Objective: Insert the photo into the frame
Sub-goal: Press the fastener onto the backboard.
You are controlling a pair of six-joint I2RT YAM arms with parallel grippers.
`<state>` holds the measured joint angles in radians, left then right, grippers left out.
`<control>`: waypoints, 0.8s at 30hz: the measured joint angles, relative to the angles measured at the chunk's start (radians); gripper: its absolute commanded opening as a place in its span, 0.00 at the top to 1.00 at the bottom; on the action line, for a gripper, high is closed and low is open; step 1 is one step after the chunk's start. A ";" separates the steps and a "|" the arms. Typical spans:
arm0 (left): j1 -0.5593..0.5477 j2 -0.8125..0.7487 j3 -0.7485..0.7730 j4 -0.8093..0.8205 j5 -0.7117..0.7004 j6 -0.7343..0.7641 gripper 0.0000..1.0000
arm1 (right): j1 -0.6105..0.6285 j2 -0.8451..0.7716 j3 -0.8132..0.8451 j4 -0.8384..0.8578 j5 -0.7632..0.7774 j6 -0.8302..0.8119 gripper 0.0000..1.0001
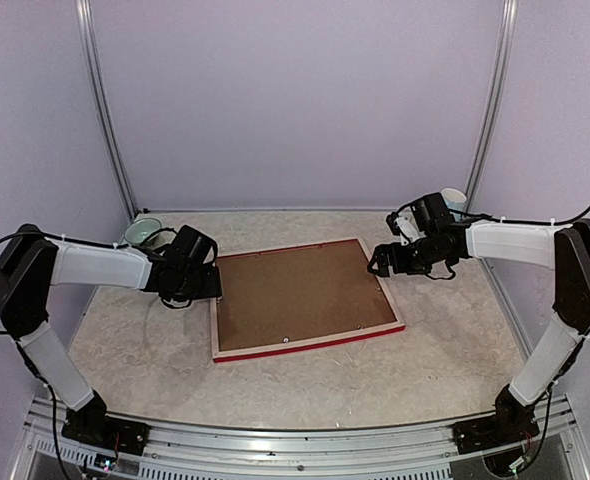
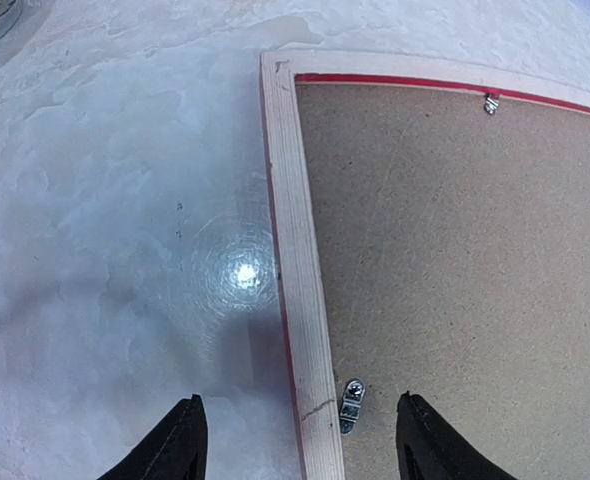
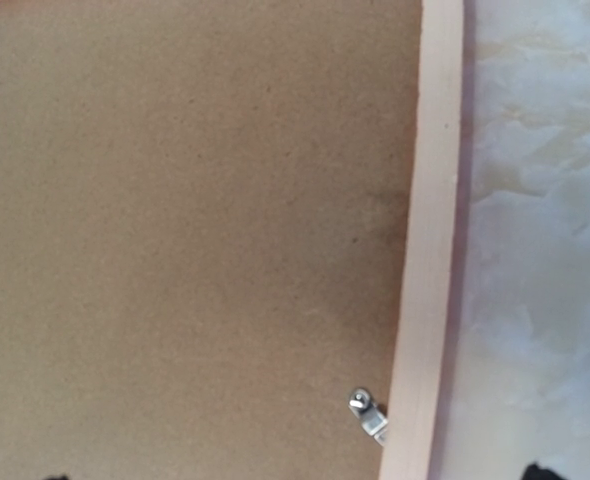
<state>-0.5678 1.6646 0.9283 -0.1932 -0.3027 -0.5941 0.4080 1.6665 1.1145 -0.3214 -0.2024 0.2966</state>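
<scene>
top — overhead, far | wrists — close, looking down | shared: frame (image 2: 300,300) edges

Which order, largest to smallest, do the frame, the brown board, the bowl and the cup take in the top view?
1. frame
2. brown board, lying inside it
3. bowl and cup: both small, far back and partly hidden by the arms, so not ranked against each other

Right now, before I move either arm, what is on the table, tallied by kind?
Red-edged rectangular picture frame, pale wood back up: 1
Plain brown rectangular backing board inside it: 1
Small round containers at the back corners, one left, one right: 2
Total: 4
</scene>
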 measured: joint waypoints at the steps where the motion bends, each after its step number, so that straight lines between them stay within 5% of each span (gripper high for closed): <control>1: 0.000 0.006 0.000 -0.003 0.000 0.000 0.36 | 0.000 0.000 0.000 0.000 0.000 0.000 0.02; 24: 0.000 0.089 0.000 -0.024 0.029 0.001 0.43 | 0.000 0.000 -0.001 0.002 0.000 0.000 0.02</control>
<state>-0.5682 1.7538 0.9287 -0.2169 -0.2733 -0.5934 0.4080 1.6665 1.1133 -0.3195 -0.2024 0.2962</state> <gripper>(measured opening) 0.586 0.979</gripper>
